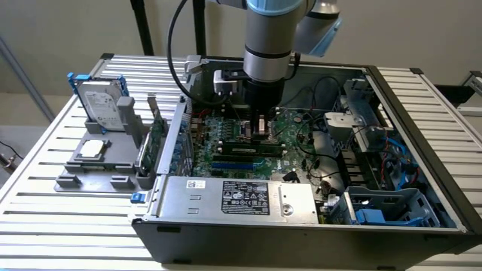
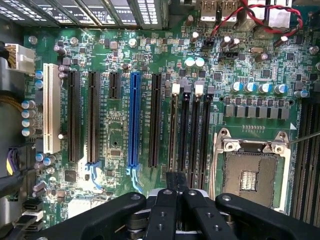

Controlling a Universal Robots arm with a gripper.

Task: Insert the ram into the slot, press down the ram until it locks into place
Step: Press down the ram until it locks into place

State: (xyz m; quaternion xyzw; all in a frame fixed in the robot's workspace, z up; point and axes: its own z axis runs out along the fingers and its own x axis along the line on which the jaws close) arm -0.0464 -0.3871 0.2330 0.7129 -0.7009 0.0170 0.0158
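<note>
The ram [image 1: 249, 149], a thin green stick with a white label, stands on edge along a black slot on the motherboard inside the open case. My gripper [image 1: 260, 134] hangs straight down just above the stick's middle; I cannot tell whether the tips touch it. In the wrist view the two black fingers [image 2: 165, 210] are shut together, and my gripper [image 2: 177, 187] sits over the near ends of the parallel black slots [image 2: 186, 135]. Nothing shows between the fingers.
The square metal CPU socket [image 2: 250, 170] lies beside the slots, and the blue slot [image 2: 133, 120] on their other side. A silver power supply [image 1: 233, 197] fills the case front. Cables and a drive cage [image 1: 380, 206] crowd the exterior view's right. A grey fixture with a hard drive [image 1: 101, 110] stands outside.
</note>
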